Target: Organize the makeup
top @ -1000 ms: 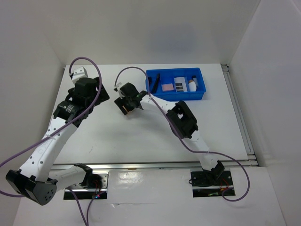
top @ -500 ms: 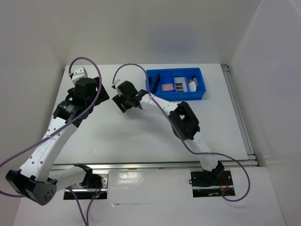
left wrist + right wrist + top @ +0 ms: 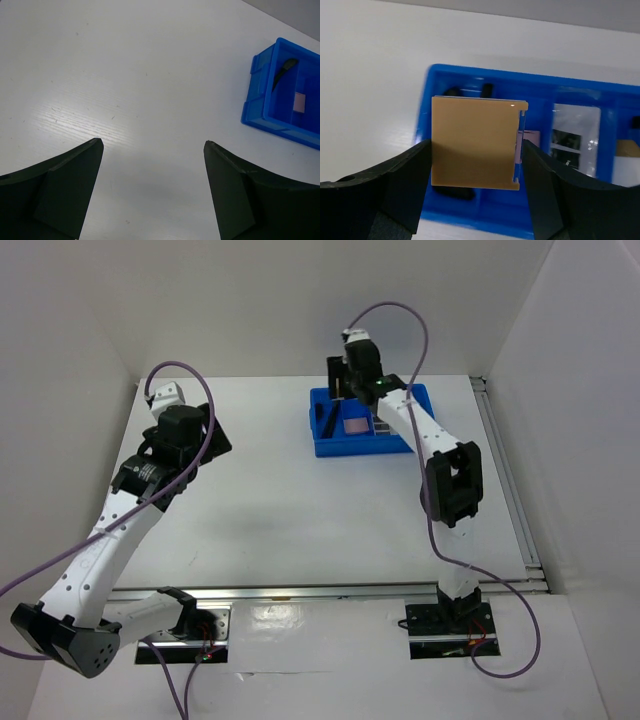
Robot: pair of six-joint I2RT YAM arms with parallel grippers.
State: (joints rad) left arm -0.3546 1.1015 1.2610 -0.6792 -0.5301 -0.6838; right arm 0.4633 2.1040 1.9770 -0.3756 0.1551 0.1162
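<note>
My right gripper (image 3: 474, 150) is shut on a flat tan square case (image 3: 474, 142), one finger on each side edge. It hangs over the left end of the blue bin (image 3: 451, 220). Under it in the bin lie black brushes (image 3: 452, 92), a pink sponge (image 3: 528, 145) and a pale palette (image 3: 575, 130). An orange-brown piece (image 3: 625, 148) shows at the right edge. From above, the right gripper (image 3: 343, 375) is at the bin's (image 3: 330, 447) back left corner. My left gripper (image 3: 152, 145) is open over bare table, far left of the bin (image 3: 260, 107).
White walls close the table (image 3: 270, 510) at the back and on both sides. A metal rail (image 3: 505, 480) runs along the right edge. The left arm (image 3: 130, 510) stretches over the left half. A purple cable (image 3: 400, 315) loops above the right wrist.
The right arm has swung from the table's middle up and right to the bin, carrying the tan case. The left arm has barely moved.
</note>
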